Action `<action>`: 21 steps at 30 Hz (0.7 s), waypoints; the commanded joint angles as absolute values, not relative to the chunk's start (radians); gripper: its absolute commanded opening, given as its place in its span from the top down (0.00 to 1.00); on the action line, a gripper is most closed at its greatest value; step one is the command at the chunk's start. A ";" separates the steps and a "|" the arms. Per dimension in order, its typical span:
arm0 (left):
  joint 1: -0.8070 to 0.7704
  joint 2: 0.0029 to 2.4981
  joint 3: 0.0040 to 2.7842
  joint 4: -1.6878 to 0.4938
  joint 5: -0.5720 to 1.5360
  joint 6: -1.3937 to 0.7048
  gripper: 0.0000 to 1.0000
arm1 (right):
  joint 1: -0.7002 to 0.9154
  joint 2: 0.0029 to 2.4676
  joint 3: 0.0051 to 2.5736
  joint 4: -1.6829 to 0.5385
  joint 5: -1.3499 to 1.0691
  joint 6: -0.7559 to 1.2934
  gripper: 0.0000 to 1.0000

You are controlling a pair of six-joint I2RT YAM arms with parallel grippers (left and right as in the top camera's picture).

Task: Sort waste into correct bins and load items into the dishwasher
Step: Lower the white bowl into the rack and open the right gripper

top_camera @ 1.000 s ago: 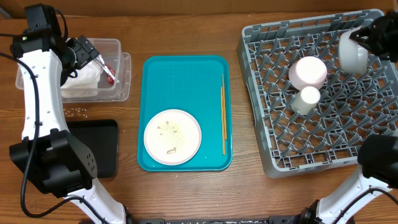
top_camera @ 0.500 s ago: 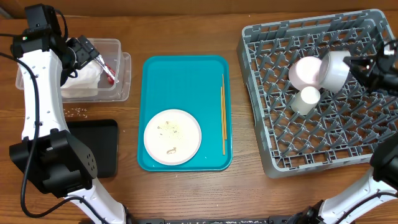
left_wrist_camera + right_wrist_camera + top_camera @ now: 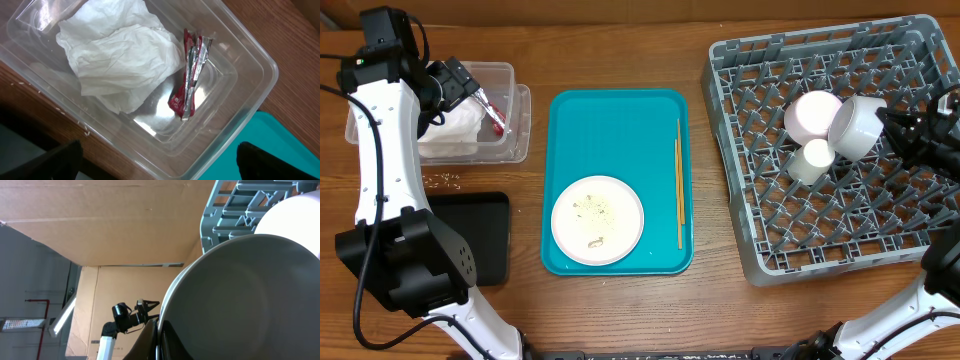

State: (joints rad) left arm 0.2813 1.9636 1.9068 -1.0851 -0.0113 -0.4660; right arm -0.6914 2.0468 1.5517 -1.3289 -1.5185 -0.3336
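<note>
While the right jaws gripped the white bowl (image 3: 855, 125), tilted over the grey plastic dish rack (image 3: 760, 255) beside the pale pink bowl (image 3: 812, 113), loading was in hand; the next move probably called for lowering and release. The left jaws hung open over the clear plastic tub (image 3: 520, 120).

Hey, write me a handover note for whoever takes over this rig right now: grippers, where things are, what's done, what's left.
Left gripper: open, empty, above the tub.
Right gripper: shut on the white bowl, held tilted over the rack beside the pink bowl.
Done: napkin and wrapper are in the tub; pink bowl and cup are in the rack.
Left: release the white bowl; bin the crumbs on the plate, then rack the plate from the teal tray; more crumbs lie on the table near the black tray.
</note>
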 commanded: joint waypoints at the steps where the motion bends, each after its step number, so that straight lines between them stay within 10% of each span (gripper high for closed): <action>1: 0.280 1.925 1.929 -1.085 -0.009 -0.476 0.00 | -0.685 2.021 1.549 -1.328 -1.570 -0.344 0.96; 21: 0.280 1.925 1.929 -1.085 -0.010 -0.476 0.00 | -0.728 2.022 1.525 -1.107 -1.570 -0.166 0.96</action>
State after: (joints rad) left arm 0.2813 1.9636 1.9068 -1.0851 -0.0113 -0.4660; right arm -0.7105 2.0468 1.5311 -1.1400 -1.5318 -0.2596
